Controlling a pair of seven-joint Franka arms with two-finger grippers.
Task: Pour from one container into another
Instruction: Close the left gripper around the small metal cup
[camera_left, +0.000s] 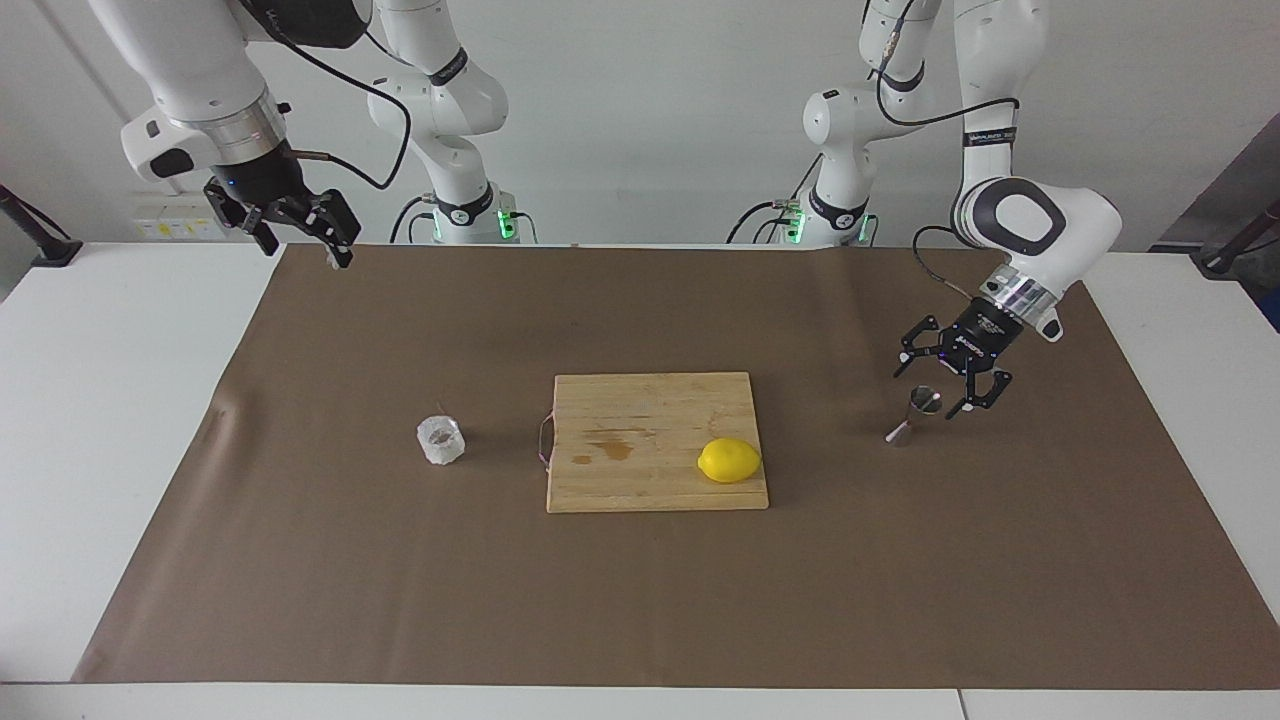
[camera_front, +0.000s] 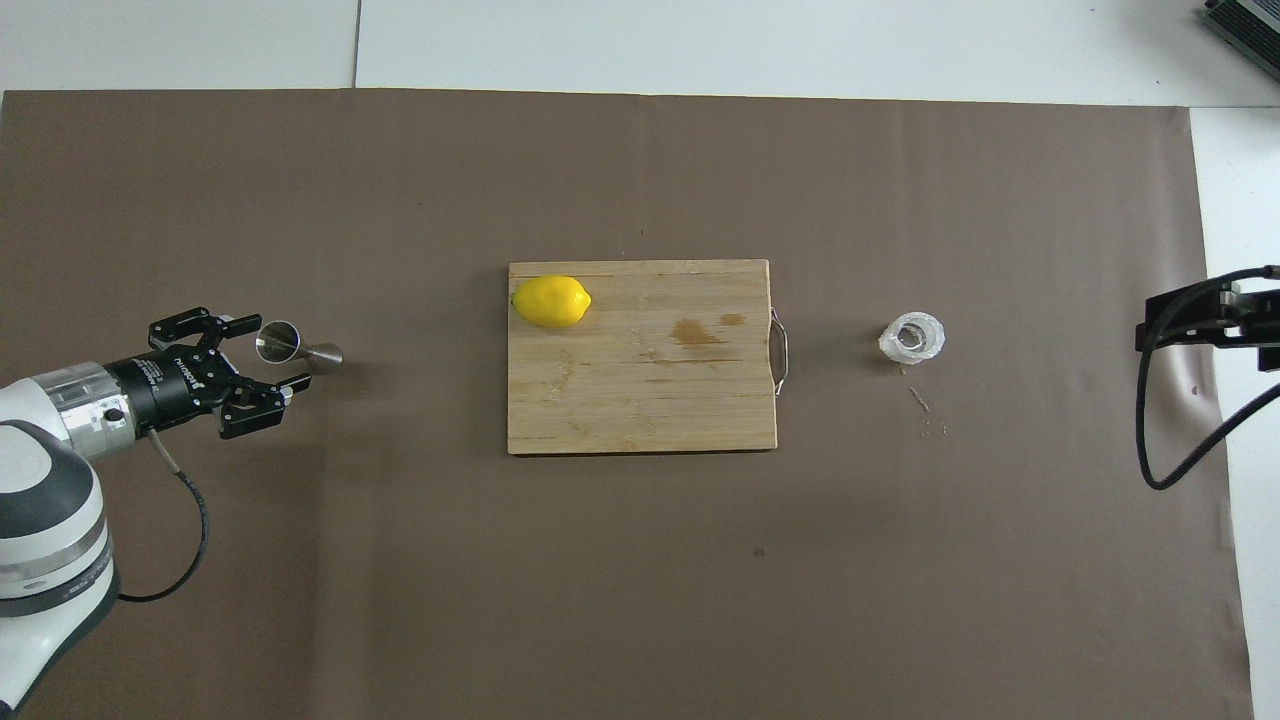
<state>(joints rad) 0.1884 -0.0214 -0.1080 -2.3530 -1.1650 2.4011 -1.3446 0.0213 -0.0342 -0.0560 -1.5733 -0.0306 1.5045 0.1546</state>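
Note:
The small clear faceted glass cup (camera_left: 441, 441) stands upright on the brown mat toward the right arm's end of the table; it also shows in the overhead view (camera_front: 912, 338). The steel hourglass jigger (camera_left: 918, 416) stands upright toward the left arm's end, also seen from overhead (camera_front: 298, 347). My left gripper (camera_left: 934, 393) is open with its fingers on either side of the jigger's upper cone, not gripping it; it also shows from overhead (camera_front: 270, 353). My right gripper (camera_left: 301, 243) is open and empty, raised over the mat near its own base, away from the cup.
A wooden cutting board (camera_left: 640, 420) lies mid-table between cup and jigger. A yellow lemon (camera_left: 729, 460) sits on its corner toward the left arm's end, farther from the robots. A wire loop handle (camera_front: 781, 350) sticks out toward the cup. Small marks (camera_front: 925, 405) lie beside the cup.

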